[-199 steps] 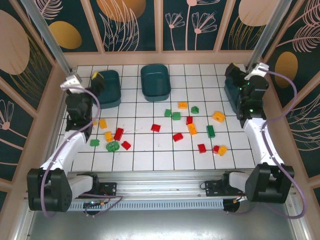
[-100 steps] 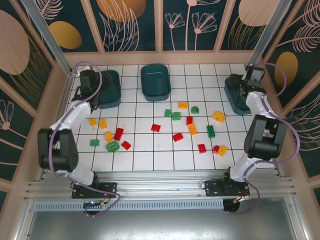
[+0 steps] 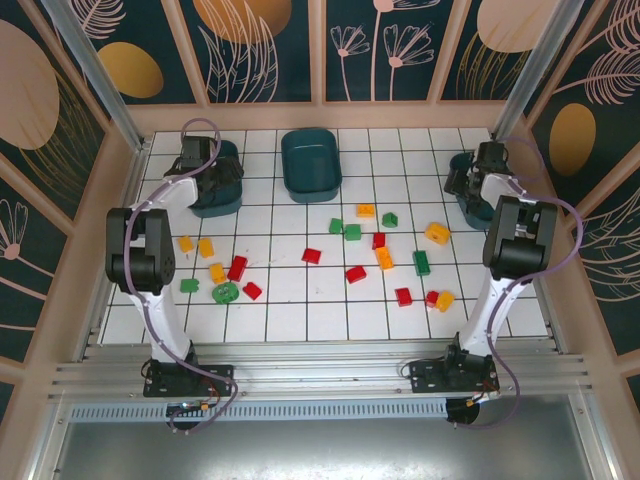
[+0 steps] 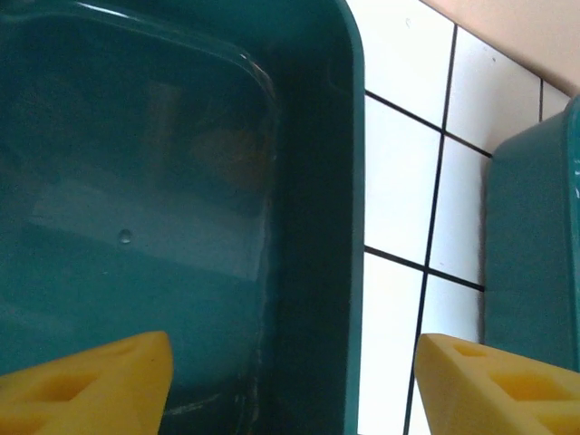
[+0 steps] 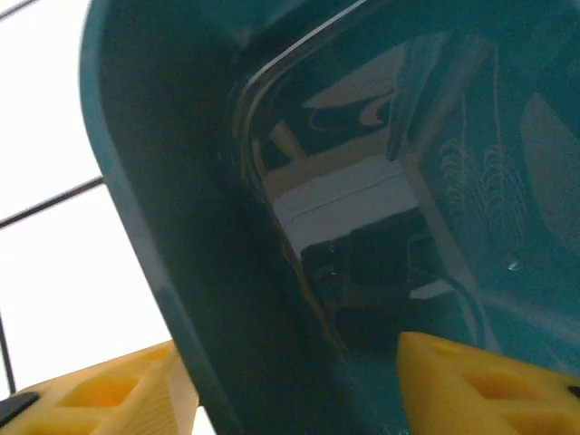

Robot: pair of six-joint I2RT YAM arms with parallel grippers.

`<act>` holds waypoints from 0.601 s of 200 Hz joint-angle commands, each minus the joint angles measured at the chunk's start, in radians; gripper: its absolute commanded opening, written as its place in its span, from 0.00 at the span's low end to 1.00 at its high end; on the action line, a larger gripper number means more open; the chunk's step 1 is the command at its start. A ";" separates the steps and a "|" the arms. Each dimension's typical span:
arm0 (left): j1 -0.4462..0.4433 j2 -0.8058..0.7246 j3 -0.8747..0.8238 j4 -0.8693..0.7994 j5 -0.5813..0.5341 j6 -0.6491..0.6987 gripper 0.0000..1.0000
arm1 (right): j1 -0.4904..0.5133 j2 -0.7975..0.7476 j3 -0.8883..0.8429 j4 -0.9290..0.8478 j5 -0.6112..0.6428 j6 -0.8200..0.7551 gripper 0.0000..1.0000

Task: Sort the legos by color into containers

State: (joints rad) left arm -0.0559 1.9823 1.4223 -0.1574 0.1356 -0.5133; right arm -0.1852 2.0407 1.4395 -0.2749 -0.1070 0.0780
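Three dark teal containers stand at the back: the left tub (image 3: 222, 190), the middle tub (image 3: 310, 165) and the right tub (image 3: 462, 190). Red, green and yellow-orange legos lie scattered mid-table, among them a red brick (image 3: 312, 256), a green brick (image 3: 421, 262) and an orange brick (image 3: 437, 233). My left gripper (image 3: 205, 170) (image 4: 290, 390) is open, its yellow fingers (image 4: 91, 381) astride the left tub's right wall (image 4: 308, 227). My right gripper (image 3: 470, 180) (image 5: 290, 390) is open too, astride the right tub's wall (image 5: 181, 254). Both tub floors look bare.
Wooden walls and metal posts border the white tiled floor (image 3: 290, 320) close behind the tubs. The middle tub's edge (image 4: 535, 245) sits one tile from the left tub. Both arms stretch out along the table's left and right sides.
Both arms have unfolded and reached back to the outer tubs. Each gripper came down over a tub wall. The legos have not moved.
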 commanded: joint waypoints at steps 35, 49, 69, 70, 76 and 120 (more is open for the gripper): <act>0.000 0.104 0.066 0.029 0.199 0.005 0.56 | 0.031 0.032 0.064 0.002 -0.047 -0.015 0.24; -0.005 0.115 0.076 0.045 0.222 0.001 0.52 | 0.056 0.042 0.087 0.011 -0.043 -0.014 0.16; -0.020 0.138 0.095 0.058 0.256 0.000 0.34 | 0.105 0.070 0.141 0.027 -0.028 -0.008 0.06; -0.021 0.139 0.095 0.058 0.258 0.000 0.33 | 0.108 0.071 0.145 0.026 -0.027 -0.008 0.06; -0.026 0.143 0.101 0.060 0.265 0.002 0.30 | 0.124 0.084 0.165 0.028 -0.022 -0.005 0.04; -0.079 0.149 0.123 0.082 0.278 0.021 0.18 | 0.251 0.192 0.369 -0.016 -0.014 0.016 0.00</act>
State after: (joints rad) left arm -0.1043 2.1105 1.5124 -0.1139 0.3672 -0.5072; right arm 0.0025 2.1654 1.6970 -0.2707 -0.1028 0.0620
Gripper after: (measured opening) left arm 0.229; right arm 0.101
